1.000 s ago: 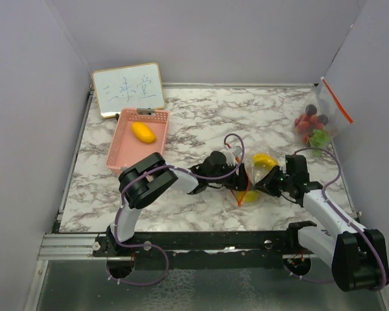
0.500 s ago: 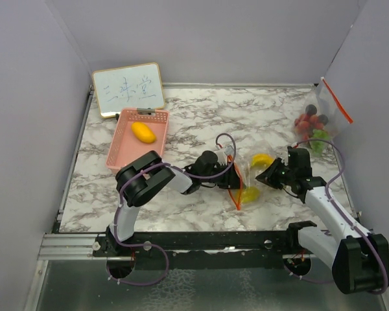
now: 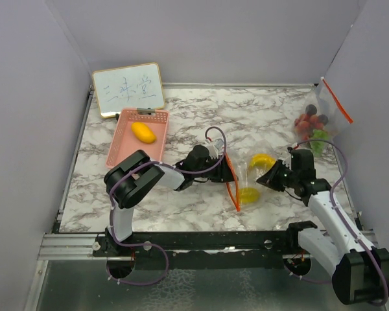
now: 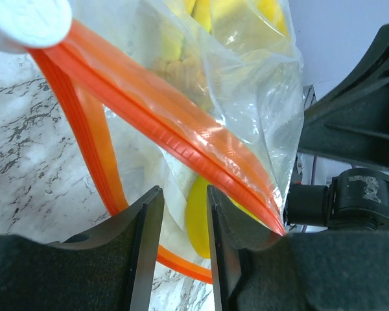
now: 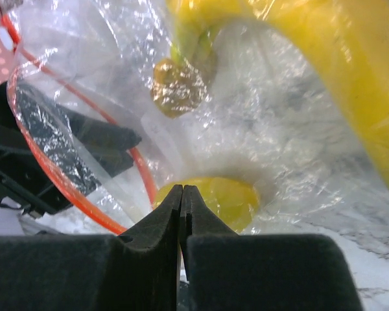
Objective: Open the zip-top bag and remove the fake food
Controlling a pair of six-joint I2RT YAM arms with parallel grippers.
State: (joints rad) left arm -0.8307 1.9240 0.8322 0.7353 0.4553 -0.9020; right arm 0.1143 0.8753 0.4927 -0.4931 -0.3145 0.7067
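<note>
Lying btwn left tool (image 3: 228,173) & right tool (image 3: 267,179): zip-top bag (image 3: 246,181) w/ fake food (image 3: 262,159).

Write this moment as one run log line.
stage: opening clear plastic zip-top bag | left gripper: open, at its orange zip strip | right gripper: shut, at film | yellow plastic banana: inside bag

From above, the banana shows through clear plastic at frame centre-right, the whiteboard (image 3: 128,89) scribble upper left is too small to read, and the far bag (image 3: 324,113) is cut by the right wall.
</note>
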